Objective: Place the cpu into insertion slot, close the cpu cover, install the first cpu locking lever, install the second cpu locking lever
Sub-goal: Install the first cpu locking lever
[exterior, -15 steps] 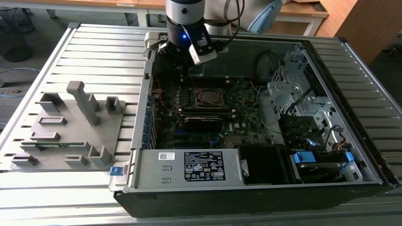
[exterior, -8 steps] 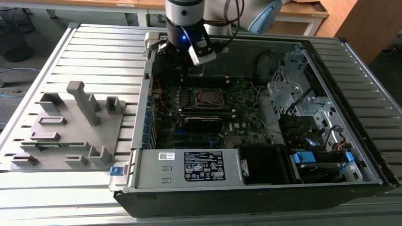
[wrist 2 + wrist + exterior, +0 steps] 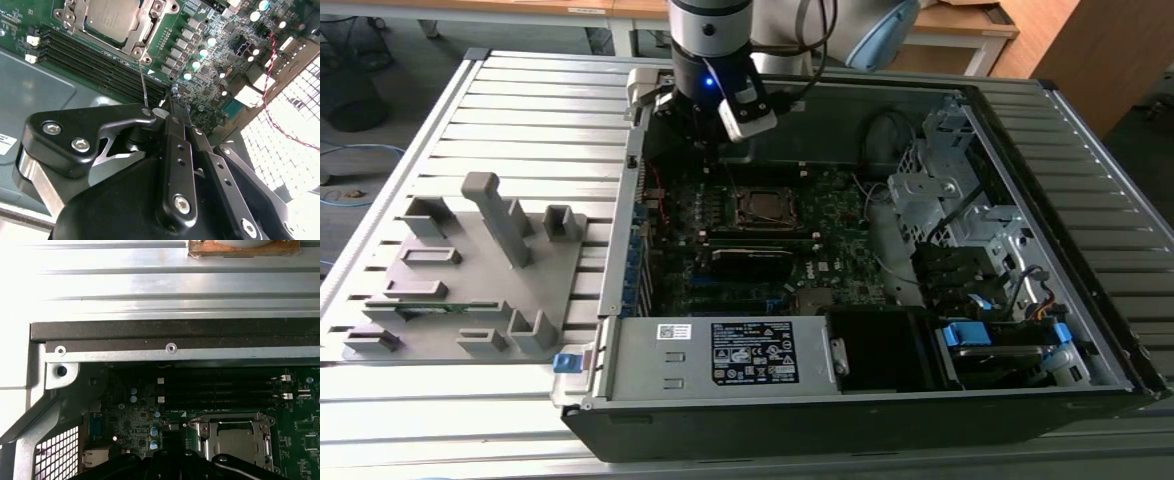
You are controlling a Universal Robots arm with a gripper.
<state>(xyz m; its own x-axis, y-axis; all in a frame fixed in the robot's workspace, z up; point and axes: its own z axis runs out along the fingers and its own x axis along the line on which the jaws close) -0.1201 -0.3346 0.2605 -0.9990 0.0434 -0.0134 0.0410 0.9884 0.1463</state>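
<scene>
Exterior view: the cpu (image 3: 761, 208), seated in the insertion slot (image 3: 735, 211) beneath the lowered cpu cover (image 3: 762, 192), is being shown at 5 o'clock from the gripper (image 3: 710, 138); in the second wrist view its fingers (image 3: 175, 135) are being pressed together.

The cpu (image 3: 239, 444) shows dull grey metal, the cpu cover (image 3: 204, 439) shiny silver metal.

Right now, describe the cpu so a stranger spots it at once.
In the open computer case, find the green motherboard. The cpu is the flat grey square framed in silver, unlike the long black memory sticks beside it.
</scene>
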